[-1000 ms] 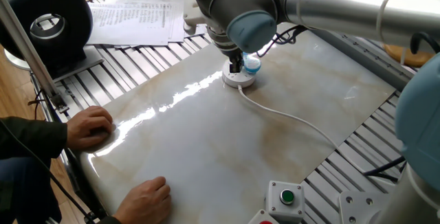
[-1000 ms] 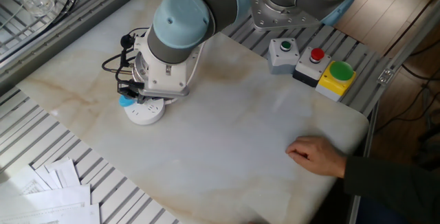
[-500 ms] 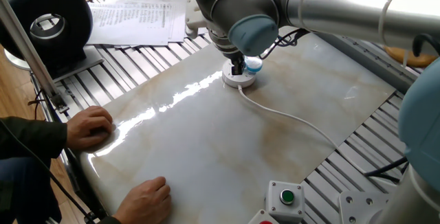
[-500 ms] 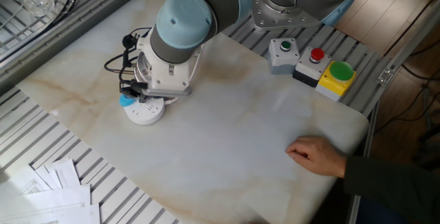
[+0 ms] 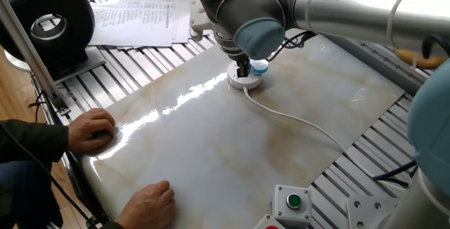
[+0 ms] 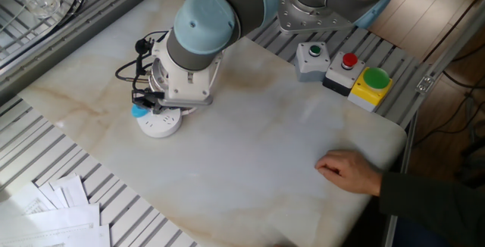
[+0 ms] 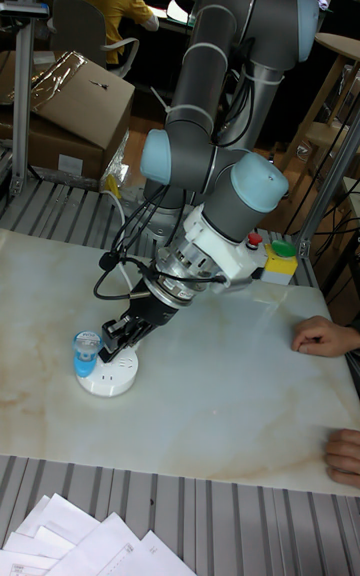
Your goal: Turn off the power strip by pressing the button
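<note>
White marble-look table (image 7: 200, 416) seen, round power strip (image 7: 108, 377) sat on its left part in tall fixed view. Light-blue button (image 7: 84, 354) spotted on puck's left edge. Dark fingers (image 7: 117, 337) lowered right over puck top, just beside button; touching or not can't be told, gripper closed. White cord (image 5: 299, 121) trailed across table. Grey box with green button (image 6: 311, 57) parked well apart. Person's hand (image 7: 321, 336) rested at right edge.
</note>
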Tool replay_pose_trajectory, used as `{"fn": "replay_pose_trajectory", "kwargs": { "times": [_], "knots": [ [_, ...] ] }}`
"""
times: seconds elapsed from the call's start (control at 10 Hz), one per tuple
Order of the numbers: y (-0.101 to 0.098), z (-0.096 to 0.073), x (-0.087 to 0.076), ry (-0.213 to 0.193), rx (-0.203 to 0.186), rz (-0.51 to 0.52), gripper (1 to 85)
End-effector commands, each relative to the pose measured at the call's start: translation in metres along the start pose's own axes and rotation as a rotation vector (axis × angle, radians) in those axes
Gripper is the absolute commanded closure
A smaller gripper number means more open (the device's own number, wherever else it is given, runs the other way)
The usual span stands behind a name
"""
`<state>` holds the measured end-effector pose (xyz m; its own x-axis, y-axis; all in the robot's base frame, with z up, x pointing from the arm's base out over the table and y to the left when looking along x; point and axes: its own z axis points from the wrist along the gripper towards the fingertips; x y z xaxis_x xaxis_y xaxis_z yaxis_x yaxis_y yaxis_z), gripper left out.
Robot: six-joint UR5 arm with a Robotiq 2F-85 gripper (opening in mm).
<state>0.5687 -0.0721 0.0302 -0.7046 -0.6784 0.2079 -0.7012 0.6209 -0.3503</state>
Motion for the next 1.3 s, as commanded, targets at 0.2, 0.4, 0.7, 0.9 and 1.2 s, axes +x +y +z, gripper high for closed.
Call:
{"fn": "replay_pose_trajectory", "kwargs": {
  "times": [0.2, 0.4, 0.7, 0.9, 1.2],
  "knots": [
    [0.005, 0.007, -0.003, -0.010, -0.015, 0.010, 84.7],
    [0.009, 0.001, -0.002, 0.010, -0.003, 0.017, 84.7],
    [0.007, -0.065, -0.003, 0.069, 0.002, 0.037, 84.7],
    [0.009, -0.095, 0.001, 0.032, -0.096, 0.153, 84.7],
    [0.041, -0.134, -0.021, -0.089, -0.304, 0.495, 84.7]
  ]
}}
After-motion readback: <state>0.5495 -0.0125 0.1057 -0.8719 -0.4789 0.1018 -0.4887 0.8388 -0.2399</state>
